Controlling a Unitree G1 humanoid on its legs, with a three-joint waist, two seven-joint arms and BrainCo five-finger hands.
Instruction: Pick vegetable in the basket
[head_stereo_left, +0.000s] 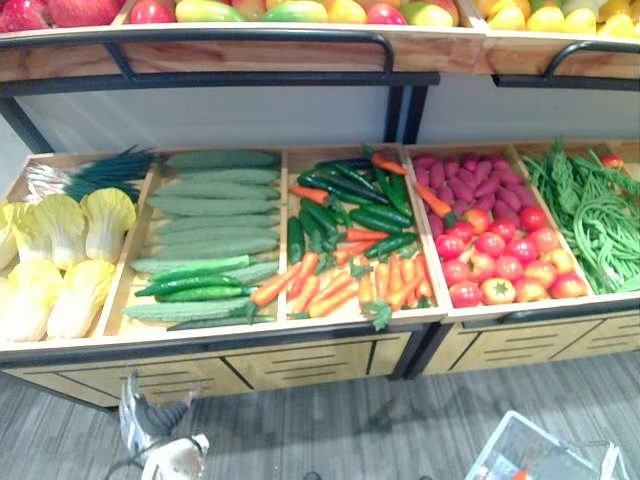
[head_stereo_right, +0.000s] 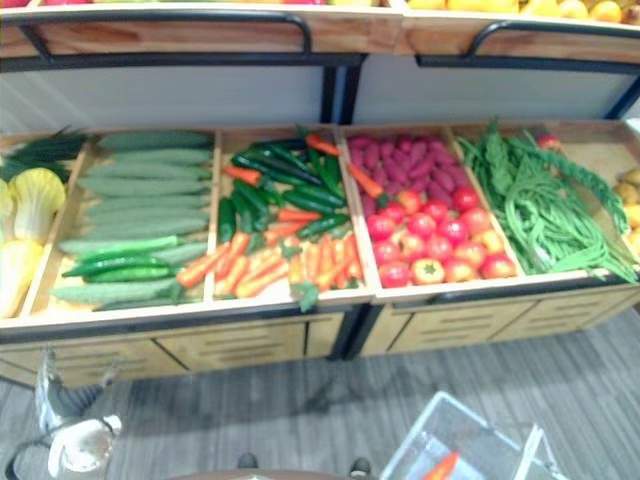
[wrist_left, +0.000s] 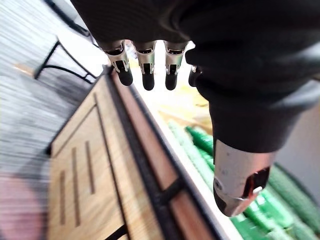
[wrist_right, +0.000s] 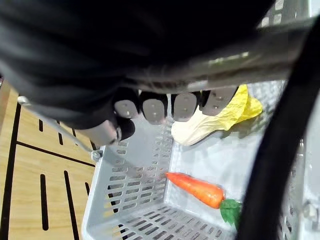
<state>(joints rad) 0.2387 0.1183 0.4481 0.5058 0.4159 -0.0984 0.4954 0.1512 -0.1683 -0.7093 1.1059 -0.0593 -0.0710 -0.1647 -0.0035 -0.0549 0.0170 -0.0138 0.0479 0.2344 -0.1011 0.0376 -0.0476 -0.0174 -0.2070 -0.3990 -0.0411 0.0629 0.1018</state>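
Carrying the basket (wrist_right: 135, 190), the right robot hand (wrist_right: 155, 107) is curling its fingers round the handle (wrist_right: 240, 62) and is gripping it. Below this robot hand, a carrot (wrist_right: 197, 189) and a cabbage (wrist_right: 215, 122) are lying on the basket floor, near each other but apart.

The left robot hand (wrist_left: 146, 62) is moving quickly with fingers spread open, holding nothing. It is just in front of the surface (head_stereo_left: 250, 335) edge, and cucumbers (wrist_left: 200, 140) are lying on the surface just beyond it.

Progress, as a judgement: the task is running partway. Two vegetables are already resting in the basket, so at least part of the picking is done. No vegetable is being held at this moment. If more items are required, the empty left robot hand is needing to reach over the edge, close on one piece, and carry it across to the basket under the right robot hand.
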